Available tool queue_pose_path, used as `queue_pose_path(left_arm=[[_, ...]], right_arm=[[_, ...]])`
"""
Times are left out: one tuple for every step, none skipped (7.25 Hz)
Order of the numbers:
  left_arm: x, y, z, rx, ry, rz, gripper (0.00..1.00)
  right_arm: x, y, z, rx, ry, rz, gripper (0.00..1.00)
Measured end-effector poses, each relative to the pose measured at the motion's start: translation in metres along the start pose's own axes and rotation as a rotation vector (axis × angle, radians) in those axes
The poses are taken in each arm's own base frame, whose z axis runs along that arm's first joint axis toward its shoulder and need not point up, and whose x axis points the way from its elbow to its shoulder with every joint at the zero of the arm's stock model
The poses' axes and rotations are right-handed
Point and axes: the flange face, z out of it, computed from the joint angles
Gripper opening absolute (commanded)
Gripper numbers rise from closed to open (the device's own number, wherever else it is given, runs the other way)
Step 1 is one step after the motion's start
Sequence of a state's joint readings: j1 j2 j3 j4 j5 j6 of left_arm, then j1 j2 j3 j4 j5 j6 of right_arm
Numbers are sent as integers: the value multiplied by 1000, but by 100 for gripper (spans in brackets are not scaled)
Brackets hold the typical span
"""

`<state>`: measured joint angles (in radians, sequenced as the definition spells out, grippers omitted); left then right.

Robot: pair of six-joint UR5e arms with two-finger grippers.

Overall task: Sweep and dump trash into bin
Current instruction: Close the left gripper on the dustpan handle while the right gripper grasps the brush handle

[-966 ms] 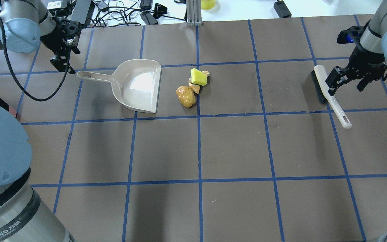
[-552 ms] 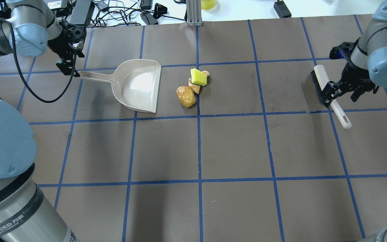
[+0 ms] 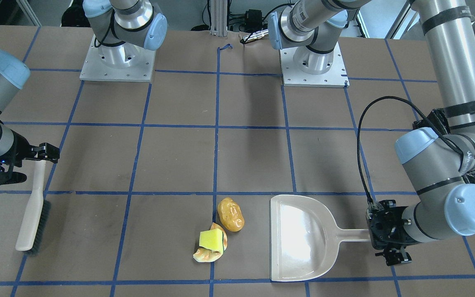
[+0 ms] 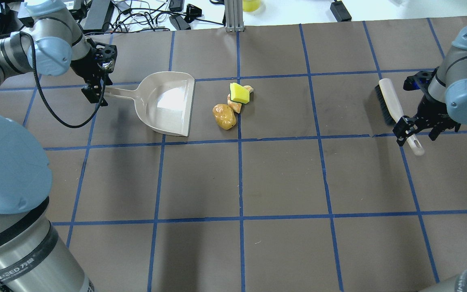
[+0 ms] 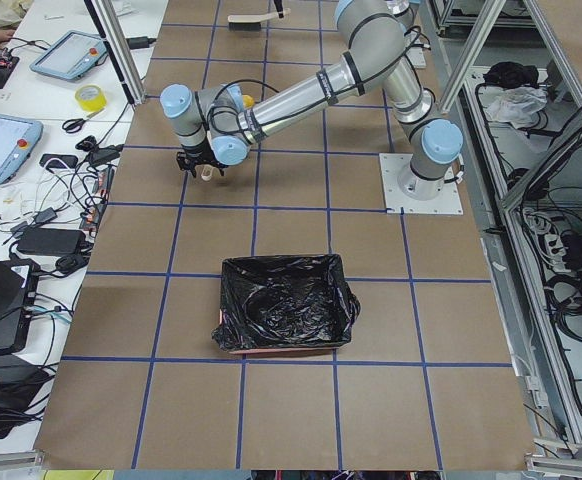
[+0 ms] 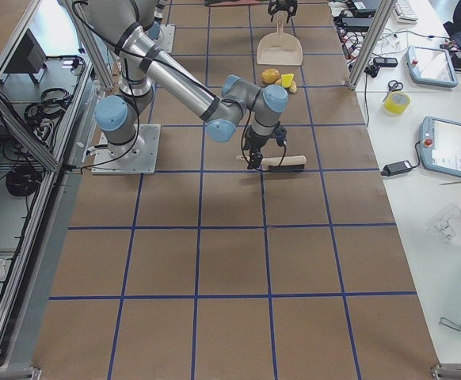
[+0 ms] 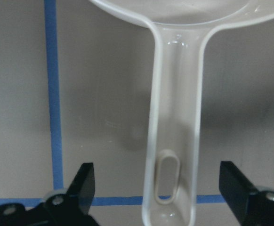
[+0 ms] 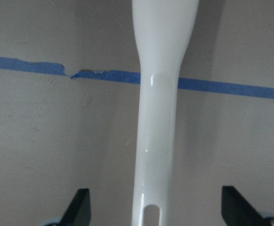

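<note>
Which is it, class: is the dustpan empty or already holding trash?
Empty. The dustpan shows only its bare inner surface; the trash lies outside it, just off its open edge and not touching it.

Overhead and front views opposed, both showing trash point(image 4: 233, 106), end views distant, wrist cameras close

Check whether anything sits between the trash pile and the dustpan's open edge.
Nothing visible does. The trash lies beside the open edge of the dustpan, with only bare table between them. The brush lies on the trash's other side, well apart.
</note>
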<state>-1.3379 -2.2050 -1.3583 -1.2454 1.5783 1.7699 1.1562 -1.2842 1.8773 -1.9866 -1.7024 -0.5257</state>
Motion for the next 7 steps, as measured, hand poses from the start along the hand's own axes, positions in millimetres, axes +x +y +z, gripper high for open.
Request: queue_pose_path(left_arm=[[0, -5, -1, -3, 2, 3, 79], [1, -9, -1, -3, 3, 1, 75], [2, -11, 0, -2, 4, -1, 61], [2, -12, 0, -1, 5, -3, 48], [3, -13, 0, 1, 6, -5, 36], [4, -13, 0, 0, 6, -5, 28], [4, -13, 0, -2, 6, -8, 27]], right_arm=[[0, 1, 3, -5, -5, 5, 77], [-1, 2, 5, -7, -8, 8, 65], [-1, 2, 5, -7, -10, 13, 54], [-1, 2, 5, -7, -11, 17, 44], [-1, 2, 5, -6, -12, 18, 35], [-1, 2, 5, -4, -13, 18, 26], [-1, 1, 5, -2, -15, 19, 19]])
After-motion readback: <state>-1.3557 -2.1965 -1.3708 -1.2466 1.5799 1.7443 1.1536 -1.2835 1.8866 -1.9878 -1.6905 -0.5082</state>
